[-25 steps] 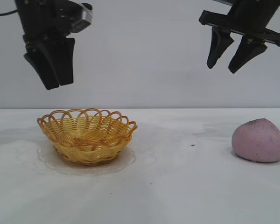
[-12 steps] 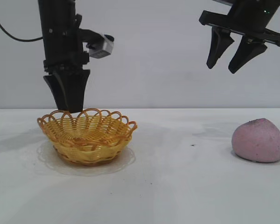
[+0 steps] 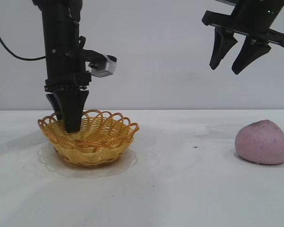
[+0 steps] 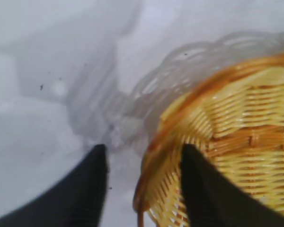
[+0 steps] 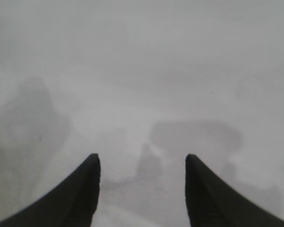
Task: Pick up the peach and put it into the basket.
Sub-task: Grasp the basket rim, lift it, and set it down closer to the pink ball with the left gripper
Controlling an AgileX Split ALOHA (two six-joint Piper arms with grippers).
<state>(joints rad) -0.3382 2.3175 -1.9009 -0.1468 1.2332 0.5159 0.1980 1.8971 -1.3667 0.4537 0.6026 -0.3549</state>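
Note:
The dusty-pink peach [image 3: 262,142] rests on the white table at the far right. The yellow wicker basket [image 3: 92,139] with its orange looped rim stands at the left. My left gripper [image 3: 68,124] has come down on the basket's left rim. It is closing, with one finger inside the basket and one outside, the rim [image 4: 161,142] between them. My right gripper [image 3: 232,64] is open and empty, held high above the table to the upper left of the peach. Its wrist view shows only bare table between the fingers [image 5: 142,163].
The white table [image 3: 180,189] stretches between the basket and the peach, with a small dark speck [image 3: 195,147] near the middle. A plain grey wall stands behind.
My left arm has dropped from high above the table straight down onto the basket's left rim. The right arm, peach and basket have not moved.

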